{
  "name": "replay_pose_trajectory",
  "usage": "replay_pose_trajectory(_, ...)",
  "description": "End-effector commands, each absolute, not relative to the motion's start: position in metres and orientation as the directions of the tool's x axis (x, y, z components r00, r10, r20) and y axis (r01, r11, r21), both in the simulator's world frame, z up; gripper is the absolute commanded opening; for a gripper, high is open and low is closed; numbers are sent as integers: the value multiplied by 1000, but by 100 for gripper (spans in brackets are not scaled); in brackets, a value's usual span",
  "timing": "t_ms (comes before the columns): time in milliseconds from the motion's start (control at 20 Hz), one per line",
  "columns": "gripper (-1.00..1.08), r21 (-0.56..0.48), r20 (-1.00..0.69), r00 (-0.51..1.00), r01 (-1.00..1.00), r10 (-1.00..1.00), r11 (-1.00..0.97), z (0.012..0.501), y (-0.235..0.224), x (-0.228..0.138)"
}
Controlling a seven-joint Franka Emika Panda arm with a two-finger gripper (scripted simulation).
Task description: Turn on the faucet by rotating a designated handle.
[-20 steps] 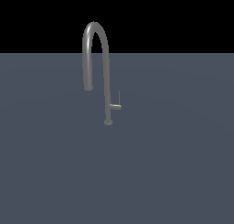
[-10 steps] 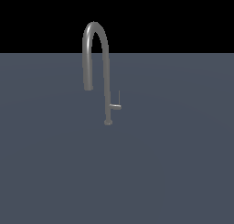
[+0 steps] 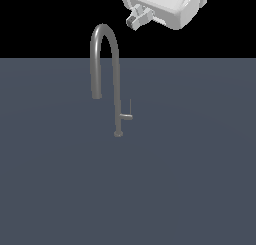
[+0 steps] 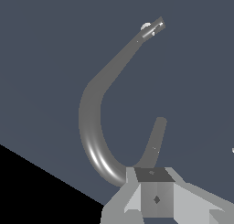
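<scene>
Our tool [image 3: 136, 20] hangs empty beside the top of the faucet [image 3: 106, 74], its jaws' spacing unclear to us, and far below it the handle [image 3: 127, 117], a stiff, slick metal stub, we judge best pushed near its thin-rodded tip.

The faucet [image 3: 116, 64] is smooth grey metal with a soft sheen, a bright highlight glossing its arch; its handle [image 3: 127, 116] matches. The worktop [image 3: 190, 179] is flat, matt slate-blue. The gripper [image 3: 137, 18] looks like smooth pale-grey plastic.
</scene>
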State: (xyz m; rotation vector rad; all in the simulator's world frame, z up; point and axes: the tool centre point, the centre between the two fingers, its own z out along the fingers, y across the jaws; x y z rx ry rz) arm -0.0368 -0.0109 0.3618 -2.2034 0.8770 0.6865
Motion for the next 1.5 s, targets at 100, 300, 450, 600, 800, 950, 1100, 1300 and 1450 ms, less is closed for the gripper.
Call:
replay_pose_trajectory(100,-100,-370,-749,543,-818,-380,-440,335,-18,-15)
replay_pose_trajectory(300,-100,-346,-816,456,-878,-355,-331,308,-23,1)
replay_pose_trajectory(450,-100,-319,-862,389,-915,-326,-248,288,-26,11)
replay_pose_trajectory(600,-100,-284,-901,321,-945,-290,-164,266,-28,21)
replay_pose_trajectory(800,-100,-225,-945,231,-973,-231,-53,237,-30,31)
replay_pose_trajectory(950,-100,-175,-969,167,-984,-180,27,214,-29,37)
replay_pose_trajectory(1100,-100,-127,-985,114,-988,-131,93,194,-27,42)
replay_pose_trajectory(1300,-100,-71,-995,60,-985,-75,160,174,-25,46)
replay_pose_trajectory(1450,-100,-38,-999,31,-980,-41,196,162,-22,47)
